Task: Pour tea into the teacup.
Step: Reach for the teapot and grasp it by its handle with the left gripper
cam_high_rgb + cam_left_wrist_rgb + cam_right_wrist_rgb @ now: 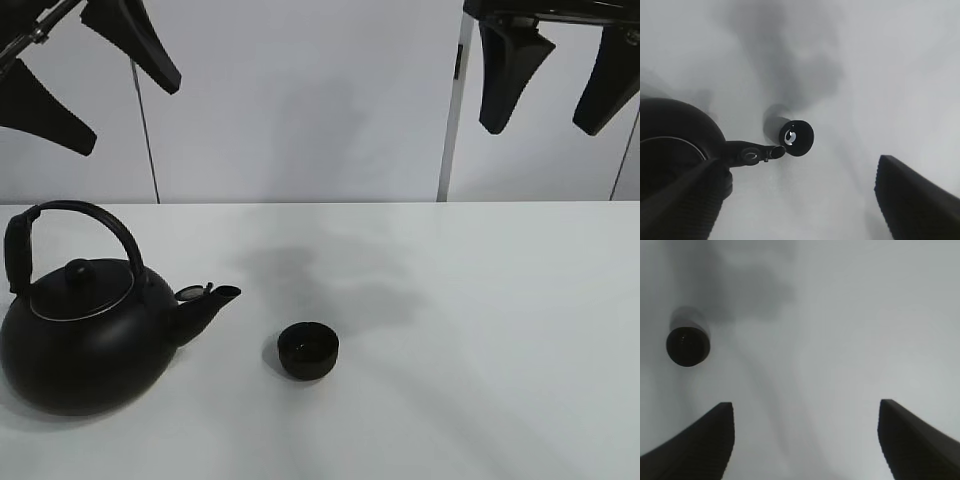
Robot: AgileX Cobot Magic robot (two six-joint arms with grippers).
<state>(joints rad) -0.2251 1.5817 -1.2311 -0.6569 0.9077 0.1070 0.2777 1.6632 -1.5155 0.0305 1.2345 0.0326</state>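
Left pincer (122, 108) and right pincer (543, 125) are hanging wide open, empty; probably gripping the kettle (85, 350) by its handle (100, 215) is coming next, before filling the teacup (308, 350).

The left gripper (128, 113) shows at eleven o'clock in the high view. It has two black fingers (40, 110). Each one is wide at the top and thin at its round tip, like a fin. A small grey metal bit (38, 32) sits where they join on. Up close, each finger (680, 205) looks smooth all over. The right gripper (542, 128), at one o'clock, has the same plain black fingers, fixed under a black bar (550, 8).
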